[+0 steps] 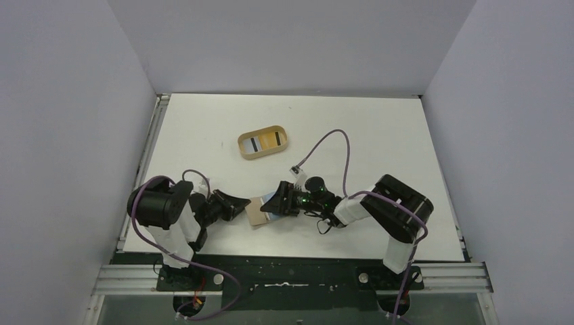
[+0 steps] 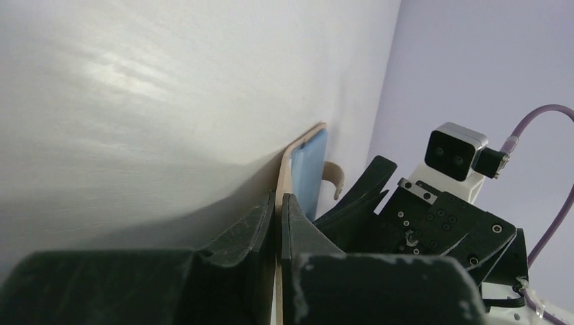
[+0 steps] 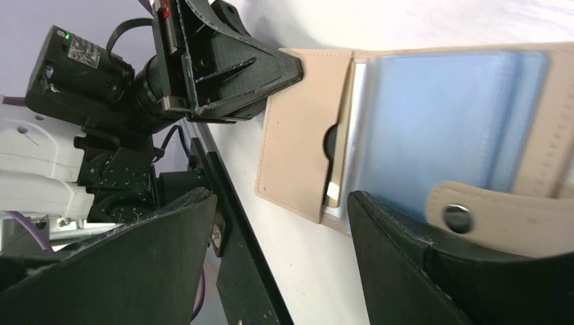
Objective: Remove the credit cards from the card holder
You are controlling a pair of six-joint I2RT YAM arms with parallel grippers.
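The tan card holder (image 1: 257,211) lies open on the table near the front edge. My left gripper (image 1: 245,203) is shut on its left edge; in the left wrist view the fingers (image 2: 278,203) pinch the thin tan flap (image 2: 287,169). A light blue credit card (image 3: 440,122) sits in the clear sleeve of the holder (image 3: 298,135), and the edge of another card (image 3: 334,189) shows in the tan pocket. The snap tab (image 3: 501,217) lies over the near side. My right gripper (image 3: 281,257) is open and empty, one finger over the blue card's edge, the other off the holder.
An oval tan wooden tray (image 1: 264,143) stands at mid-table behind the holder, with a striped card and an orange card in it. The black frame rail (image 3: 237,257) of the table's front edge runs close beside the holder. Purple cables loop by both arms.
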